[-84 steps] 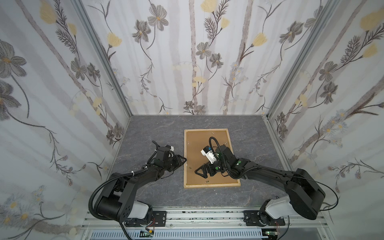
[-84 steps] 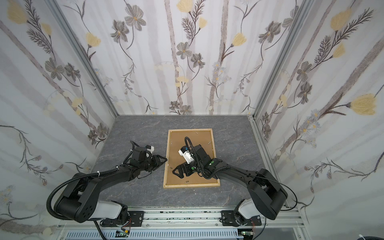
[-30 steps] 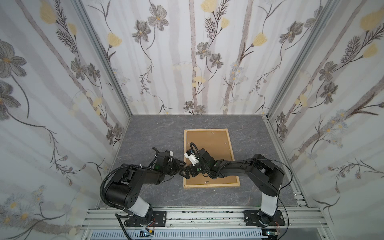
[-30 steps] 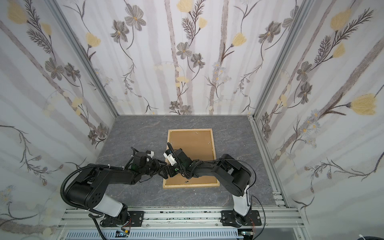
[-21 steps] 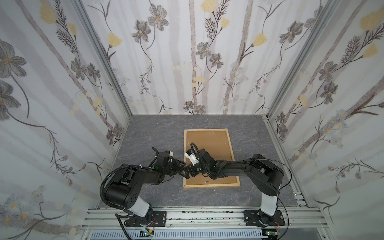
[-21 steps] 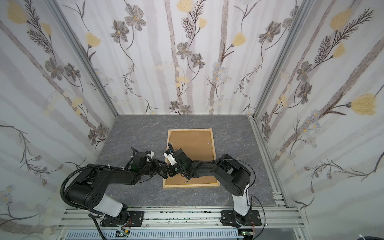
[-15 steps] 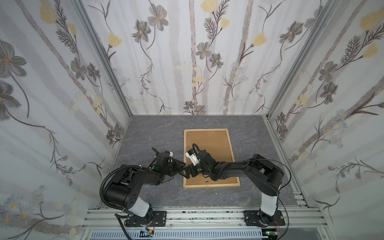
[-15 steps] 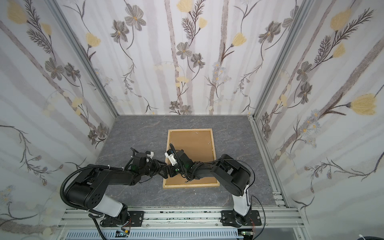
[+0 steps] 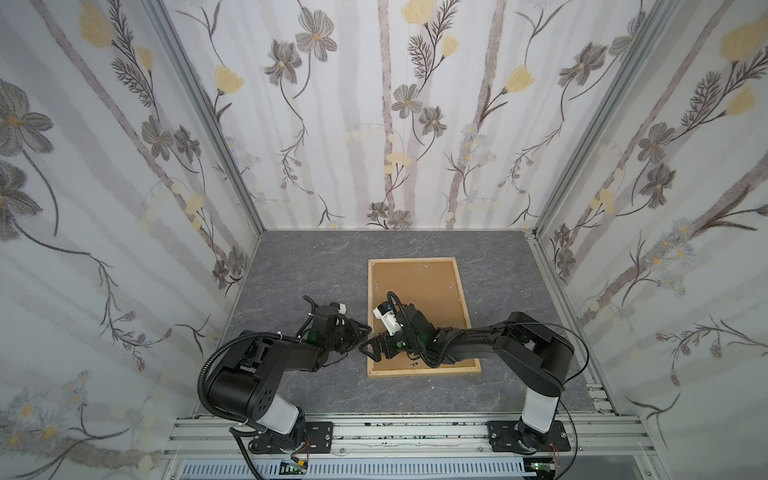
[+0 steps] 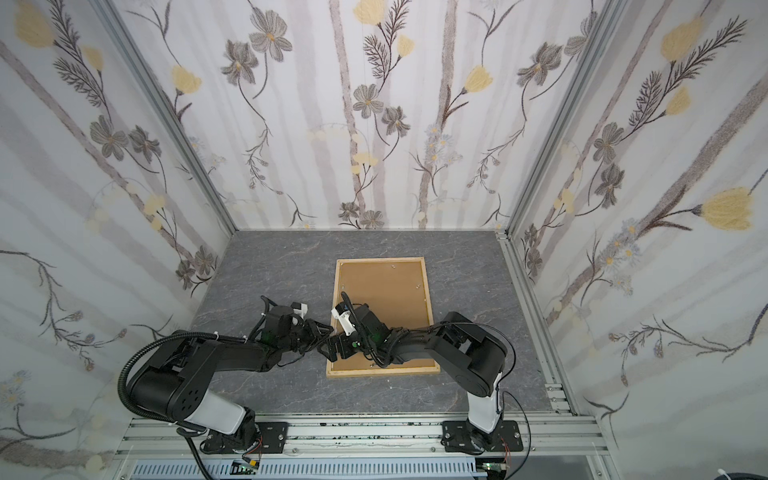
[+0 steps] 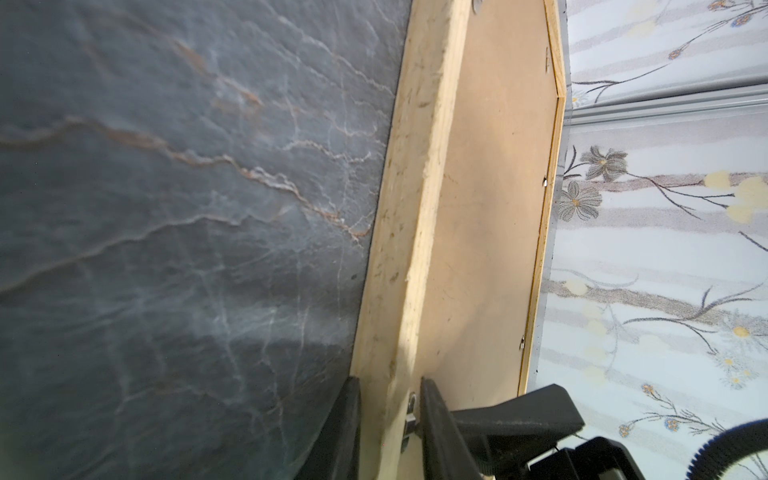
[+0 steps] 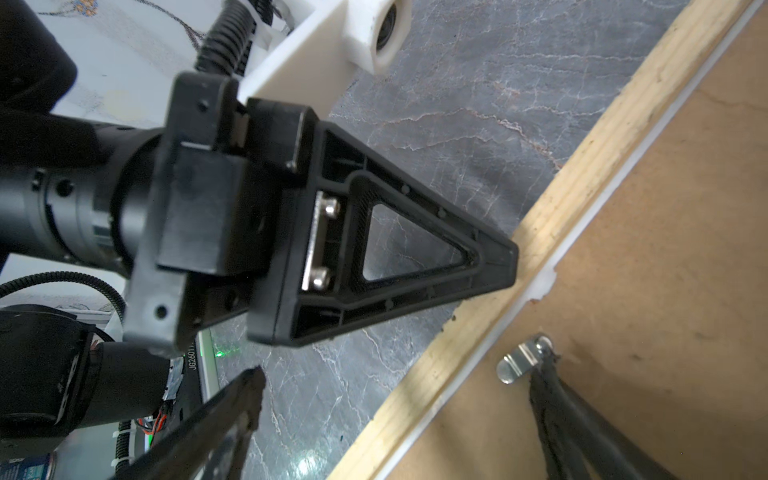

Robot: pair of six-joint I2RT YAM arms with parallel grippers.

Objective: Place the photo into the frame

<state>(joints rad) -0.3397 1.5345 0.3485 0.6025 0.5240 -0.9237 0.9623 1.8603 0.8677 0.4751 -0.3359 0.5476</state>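
You see the frame [image 9: 432, 370] [image 10: 382, 372] lying on the table [image 9: 316, 266], a little to the right of the table's middle, with its long sides running from the front edge toward the back edge. Its back side is up, and the brown backing panel [image 9: 419, 291] sits inside the pale wood strips. Your left end effector [image 9: 368, 330] [image 11: 388, 382] is partly open around the left long strip of the frame, on the part nearer to the front edge of the table. In the left wrist view one finger [image 11: 347, 424] is against the outer face of the strip and the other is a little away from the inner face. Your right end effector [image 9: 368, 348] [image 12: 399, 374] is spread wide and holds nothing. It is just beside the left one, at the same strip. One of its fingers is above the bare table outside the frame, and the other is over the backing panel, right at a small metal tab [image 12: 523, 363]. In the right wrist view a thin white edge [image 12: 540, 286] shows between the wood strip and the backing panel. You cannot tell if this is the photo.
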